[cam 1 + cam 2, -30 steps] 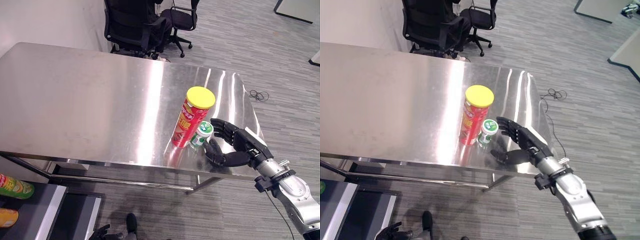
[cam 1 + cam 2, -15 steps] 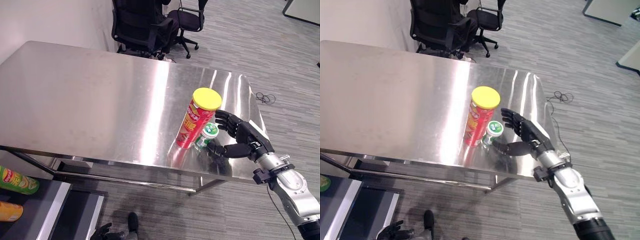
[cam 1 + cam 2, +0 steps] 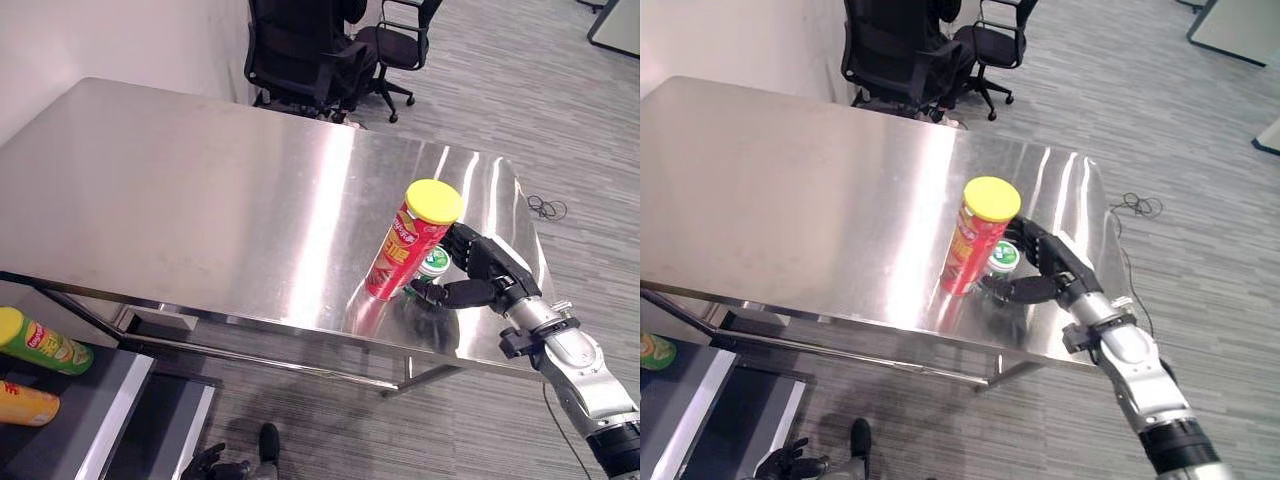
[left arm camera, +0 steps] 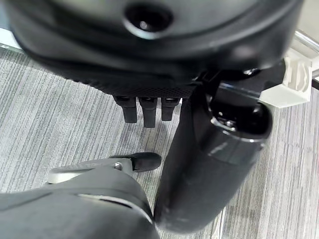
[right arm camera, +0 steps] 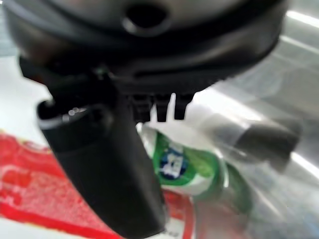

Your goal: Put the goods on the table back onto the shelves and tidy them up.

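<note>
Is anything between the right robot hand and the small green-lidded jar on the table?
Nothing visible. The right robot hand is already around the green-lidded jar, thumb on the near side. The red chip can stands against the jar's far side, away from the palm.

The robot's right arm [image 3: 585,375] is silver-grey metal, rounded in shape, and it becomes black near the lower end. A black collar sits at the wrist, with a small silver part beside it. The right hand [image 3: 487,272] is dark and made of jointed segments. The left hand [image 4: 149,74] has a dark textured body with a round hole.
</note>
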Robot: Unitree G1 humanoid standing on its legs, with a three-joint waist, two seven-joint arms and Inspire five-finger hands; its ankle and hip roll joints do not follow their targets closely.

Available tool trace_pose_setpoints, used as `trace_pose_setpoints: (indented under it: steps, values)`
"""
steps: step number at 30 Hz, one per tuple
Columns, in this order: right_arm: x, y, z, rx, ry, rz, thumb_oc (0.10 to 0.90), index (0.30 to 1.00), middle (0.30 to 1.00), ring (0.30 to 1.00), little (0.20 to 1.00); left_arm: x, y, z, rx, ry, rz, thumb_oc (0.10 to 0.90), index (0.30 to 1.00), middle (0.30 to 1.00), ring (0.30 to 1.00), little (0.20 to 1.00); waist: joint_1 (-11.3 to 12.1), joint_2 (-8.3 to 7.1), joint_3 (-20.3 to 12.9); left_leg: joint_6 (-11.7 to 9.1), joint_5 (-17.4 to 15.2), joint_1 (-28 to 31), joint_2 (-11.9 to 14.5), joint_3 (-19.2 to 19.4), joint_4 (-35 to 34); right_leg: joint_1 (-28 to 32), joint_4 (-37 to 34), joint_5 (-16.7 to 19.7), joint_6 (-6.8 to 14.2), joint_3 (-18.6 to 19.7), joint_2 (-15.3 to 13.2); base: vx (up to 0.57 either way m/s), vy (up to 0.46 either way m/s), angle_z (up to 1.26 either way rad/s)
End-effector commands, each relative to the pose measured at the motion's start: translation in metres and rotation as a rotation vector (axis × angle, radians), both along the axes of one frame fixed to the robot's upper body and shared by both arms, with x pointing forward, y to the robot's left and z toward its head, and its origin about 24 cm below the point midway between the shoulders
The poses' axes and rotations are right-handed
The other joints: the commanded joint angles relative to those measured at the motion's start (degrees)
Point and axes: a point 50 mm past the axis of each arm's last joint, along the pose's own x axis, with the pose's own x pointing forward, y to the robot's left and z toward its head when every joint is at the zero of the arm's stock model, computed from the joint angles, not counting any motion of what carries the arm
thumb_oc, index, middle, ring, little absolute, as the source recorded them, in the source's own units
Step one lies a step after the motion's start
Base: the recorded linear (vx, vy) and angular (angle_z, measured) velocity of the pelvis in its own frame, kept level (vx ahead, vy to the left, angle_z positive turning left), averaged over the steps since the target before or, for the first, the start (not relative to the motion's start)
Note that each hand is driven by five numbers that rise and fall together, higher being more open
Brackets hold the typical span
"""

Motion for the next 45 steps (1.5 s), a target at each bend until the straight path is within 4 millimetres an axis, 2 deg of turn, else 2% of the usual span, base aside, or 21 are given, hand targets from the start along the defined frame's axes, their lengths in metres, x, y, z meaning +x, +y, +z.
trace_pose_setpoints:
  steps: [1, 8, 9, 10, 11, 12, 13, 21, 34, 40, 45]
  values:
    - [0.016, -0.002, 0.063, 0.051, -0.286, 0.007, 0.8, 0.9, 0.9, 0.9, 0.9, -0.017, 0.002, -0.004, 0.015, 0.079, -0.042, 0.8, 0.9, 0.9, 0.9, 0.9, 3.01, -0.06, -0.75, -5.04, -6.68, 7.21, 3.99, 0.48, 0.24, -2.99, 0.89, 1.07, 1.77, 1.09, -0.57, 0.0, 0.0, 0.0]
    - [0.018, 0.001, 0.06, 0.04, -0.264, 0.02, 0.8, 0.9, 0.9, 0.9, 0.9, -0.018, 0.002, -0.004, 0.008, 0.074, -0.027, 0.8, 0.9, 0.9, 0.9, 0.9, 3.52, -0.06, -0.69, -4.93, -6.86, 7.2, 3.72, 0.03, 0.24, -2.78, 0.82, 1.07, 1.84, 0.72, -0.86, 0.01, 0.003, 0.06]
    - [0.018, 0.001, 0.059, 0.039, -0.259, 0.021, 0.758, 0.836, 0.836, 0.836, 0.836, -0.018, 0.002, -0.004, 0.008, 0.073, -0.024, 0.8, 0.9, 0.9, 0.9, 0.9, 3.61, -0.05, -0.71, -4.93, -6.86, 7.17, 3.71, -0.07, 0.24, -2.72, 0.82, 1.01, 1.9, 0.6, -0.91, 0.01, 0.005, 0.03]
    - [0.018, 0.001, 0.059, 0.039, -0.259, 0.021, 0.662, 0.693, 0.693, 0.693, 0.693, -0.018, 0.002, -0.004, 0.008, 0.073, -0.024, 0.8, 0.9, 0.9, 0.9, 0.9, 3.6, -0.05, -0.71, -4.93, -6.86, 7.17, 3.71, -0.08, 0.24, -2.72, 0.82, 1.01, 1.9, 0.59, -0.91, 0.0, 0.0, 0.0]
    - [0.018, 0.0, 0.057, 0.033, -0.249, 0.021, 0.558, 0.538, 0.538, 0.538, 0.538, -0.019, 0.002, -0.004, 0.005, 0.074, -0.022, 0.8, 0.9, 0.9, 0.9, 0.9, 3.64, -0.07, -0.77, -4.9, -6.91, 7.22, 3.61, -0.18, 0.24, -2.59, 0.82, 1.0, 1.93, 0.53, -1.01, 0.0, 0.0, 0.0]
    - [0.018, 0.0, 0.056, 0.033, -0.245, 0.022, 0.414, 0.321, 0.321, 0.321, 0.321, -0.019, 0.002, -0.004, 0.004, 0.075, -0.021, 0.8, 0.9, 0.9, 0.9, 0.9, 3.63, -0.05, -0.76, -4.89, -6.92, 7.23, 3.59, -0.21, 0.24, -2.62, 0.83, 0.98, 1.93, 0.46, -1.04, 0.0, 0.0, 0.0]
    - [0.018, 0.0, 0.056, 0.033, -0.245, 0.022, 0.4, 0.3, 0.3, 0.3, 0.3, -0.019, 0.002, -0.004, 0.004, 0.075, -0.021, 0.8, 0.9, 0.9, 0.9, 0.9, 3.63, -0.05, -0.76, -4.89, -6.92, 7.23, 3.59, -0.21, 0.24, -2.62, 0.83, 0.98, 1.93, 0.46, -1.04, 0.0, 0.0, 0.0]
    - [0.017, -0.002, 0.052, 0.023, -0.225, 0.019, 0.4, 0.3, 0.3, 0.3, 0.3, -0.021, 0.002, -0.004, -0.002, 0.074, -0.01, 0.8, 0.9, 0.9, 0.9, 0.9, 3.79, 0.1, -0.76, -4.7, -7.18, 7.42, 3.4, -0.31, 0.24, -2.65, 0.95, 0.93, 2.02, 0.43, -1.25, 0.0, 0.0, 0.0]
    - [0.012, -0.018, 0.052, 0.015, -0.246, -0.073, 0.4, 0.3, 0.3, 0.3, 0.3, -0.012, 0.009, 0.0, 0.051, 0.06, -0.069, 0.8, 0.9, 0.9, 0.9, 0.9, 2.95, 0.61, -1.04, -4.47, -7.73, 8.23, 3.39, 0.21, 0.24, -2.7, 1.26, 0.8, 2.16, 0.8, -1.36, 0.0, 0.0, 0.0]
    - [-0.008, -0.039, 0.063, -0.03, -0.323, -0.179, 0.4, 0.3, 0.3, 0.3, 0.3, -0.008, 0.016, 0.002, 0.072, 0.049, -0.057, 0.8, 0.9, 0.9, 0.9, 0.9, 1.51, 0.98, -0.95, -4.45, -7.99, 8.38, 3.64, 0.68, 0.24, -3.37, 1.74, 0.88, 2.35, 1.37, -1.25, -0.01, -0.002, -0.01]
    - [-0.026, -0.043, 0.068, -0.088, -0.364, -0.216, 0.4, 0.3, 0.3, 0.3, 0.3, -0.003, 0.021, 0.005, 0.091, 0.034, -0.063, 0.8, 0.9, 0.9, 0.9, 0.9, 0.48, 1.15, -1.04, -4.47, -8.02, 8.59, 4.01, 1.13, 0.24, -3.83, 2.3, 0.75, 2.37, 1.85, -1.07, -0.02, -0.008, -0.03]
